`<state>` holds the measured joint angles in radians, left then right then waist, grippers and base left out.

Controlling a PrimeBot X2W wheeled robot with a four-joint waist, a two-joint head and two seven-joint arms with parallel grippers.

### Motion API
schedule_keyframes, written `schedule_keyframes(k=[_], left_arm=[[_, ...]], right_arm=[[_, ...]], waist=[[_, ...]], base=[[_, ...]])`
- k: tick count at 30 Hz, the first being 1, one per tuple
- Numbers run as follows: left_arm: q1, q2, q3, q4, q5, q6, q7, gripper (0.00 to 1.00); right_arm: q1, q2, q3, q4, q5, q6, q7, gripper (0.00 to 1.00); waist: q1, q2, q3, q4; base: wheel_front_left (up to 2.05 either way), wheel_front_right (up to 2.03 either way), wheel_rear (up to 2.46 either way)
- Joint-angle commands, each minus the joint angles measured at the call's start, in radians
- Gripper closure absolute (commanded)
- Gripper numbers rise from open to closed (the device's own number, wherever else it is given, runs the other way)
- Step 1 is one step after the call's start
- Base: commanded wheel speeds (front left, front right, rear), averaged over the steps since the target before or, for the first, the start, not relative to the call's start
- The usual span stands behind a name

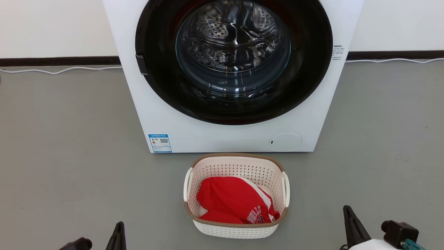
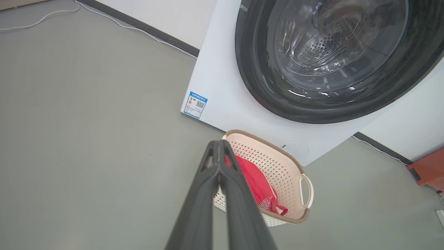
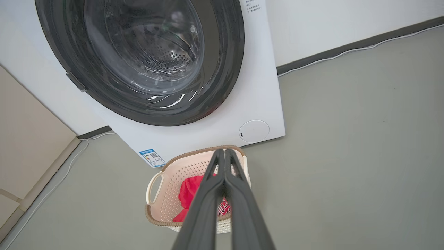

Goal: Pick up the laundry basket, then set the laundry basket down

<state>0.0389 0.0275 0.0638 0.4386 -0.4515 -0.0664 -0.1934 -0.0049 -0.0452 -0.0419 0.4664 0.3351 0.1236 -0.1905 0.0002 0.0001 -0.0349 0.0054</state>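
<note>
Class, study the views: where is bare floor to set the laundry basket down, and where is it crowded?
Free: the grey floor left of the white front-loading washing machine and cream-white perforated plastic laundry basket, and the matching stretch to their right. Crowded: the washer's foot, where the basket sits close.

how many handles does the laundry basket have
2: the left handle and the right handle, one on each side of the laundry basket.

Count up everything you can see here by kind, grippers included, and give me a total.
washing machine: 1
laundry basket: 1
red garment, lying in the basket: 1
grippers: 2, the left gripper and the right gripper, both shut
Total: 5
</note>
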Motion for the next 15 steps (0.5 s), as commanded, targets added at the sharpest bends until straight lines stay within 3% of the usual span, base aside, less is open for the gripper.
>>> schedule_keyframes(k=[1, 15], left_arm=[[-0.045, 0.005, 0.009, -0.032, -0.031, -0.008, 0.006, 1.0], [-0.058, 0.007, 0.014, -0.055, -0.185, -0.016, 0.047, 1.0]], right_arm=[[-0.043, -0.003, -0.005, -0.029, 0.032, 0.001, 0.011, 1.0], [-0.051, -0.003, -0.014, -0.056, 0.202, 0.002, 0.051, 1.0]], waist=[[-0.0002, -0.0001, 0.0, 0.0], [-0.0002, -0.0001, 0.006, -0.001]], base=[[0.0, 0.0, 0.0], [0.0, 0.0, 0.0]])
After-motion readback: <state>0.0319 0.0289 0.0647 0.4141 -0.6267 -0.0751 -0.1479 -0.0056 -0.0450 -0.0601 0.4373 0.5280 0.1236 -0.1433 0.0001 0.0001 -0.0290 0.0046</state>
